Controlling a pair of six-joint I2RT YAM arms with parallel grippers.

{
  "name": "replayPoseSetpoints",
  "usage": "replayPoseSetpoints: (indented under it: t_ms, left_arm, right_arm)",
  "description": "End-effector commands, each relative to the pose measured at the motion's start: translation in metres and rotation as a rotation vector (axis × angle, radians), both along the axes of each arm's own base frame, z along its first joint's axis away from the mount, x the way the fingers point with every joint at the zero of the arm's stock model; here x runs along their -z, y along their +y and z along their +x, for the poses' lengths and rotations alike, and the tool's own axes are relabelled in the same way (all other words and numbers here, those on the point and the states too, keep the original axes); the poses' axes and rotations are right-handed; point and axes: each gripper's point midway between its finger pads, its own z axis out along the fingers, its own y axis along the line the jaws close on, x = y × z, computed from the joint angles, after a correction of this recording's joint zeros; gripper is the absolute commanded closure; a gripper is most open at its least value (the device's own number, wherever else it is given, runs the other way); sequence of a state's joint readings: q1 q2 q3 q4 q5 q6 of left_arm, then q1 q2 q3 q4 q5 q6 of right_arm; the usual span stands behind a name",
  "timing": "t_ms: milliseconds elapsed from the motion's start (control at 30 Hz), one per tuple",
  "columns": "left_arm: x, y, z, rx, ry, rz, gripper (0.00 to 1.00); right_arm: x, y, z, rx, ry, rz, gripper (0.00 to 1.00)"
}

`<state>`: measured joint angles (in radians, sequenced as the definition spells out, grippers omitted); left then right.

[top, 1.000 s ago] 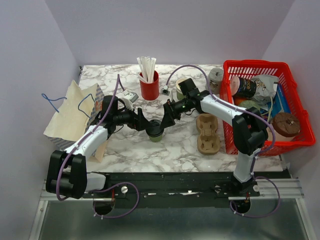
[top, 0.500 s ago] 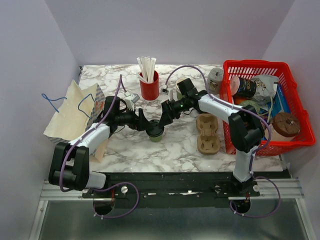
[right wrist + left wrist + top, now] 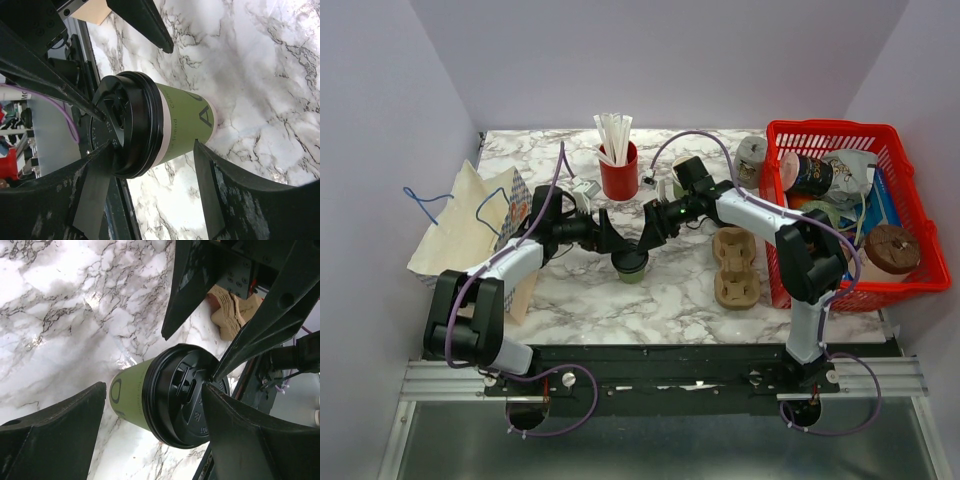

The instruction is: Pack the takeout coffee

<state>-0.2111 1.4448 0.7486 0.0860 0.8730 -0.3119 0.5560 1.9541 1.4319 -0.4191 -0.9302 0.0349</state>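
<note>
**Inspector A:** Cup position?
**Inspector B:** Paper cup (image 3: 631, 268), black lid (image 3: 629, 258) on, stands mid-bench (image 3: 660, 300), left of pulp tray (image 3: 735, 265). Left tool (image 3: 152, 390) and right tool (image 3: 152, 145) gape wide, one tip each at the lid.
**Inspector A:** Markings?
**Inspector B:** Large "A" on green band (image 3: 185, 120); small print illegible.

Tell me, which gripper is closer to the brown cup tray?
The right gripper. It is at the coffee cup on the side facing the brown cup tray; the left gripper is at the cup's far side.
</note>
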Motion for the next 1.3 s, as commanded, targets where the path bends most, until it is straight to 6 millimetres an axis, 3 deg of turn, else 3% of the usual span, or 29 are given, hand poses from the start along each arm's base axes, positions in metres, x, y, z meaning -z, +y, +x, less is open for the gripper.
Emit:
replayPoseSetpoints:
  t_ms: [0,333,700,1267]
  left_arm:
    - [-0.014,-0.008,0.008,0.028,-0.036,-0.036,0.16]
    - [-0.004,-0.014,0.015,0.03,-0.018,-0.029,0.16]
    - [0.012,-0.017,0.019,0.021,0.042,-0.048,0.17]
    - [0.029,-0.025,0.02,-0.017,0.157,-0.154,0.17]
  right_arm:
    - [0.004,0.004,0.001,-0.018,0.021,0.024,0.28]
    - [0.017,-0.001,0.003,0.008,0.058,0.01,0.29]
    - [0.021,-0.005,-0.016,-0.053,0.145,0.098,0.34]
    - [0.028,0.004,-0.019,-0.103,0.2,0.202,0.36]
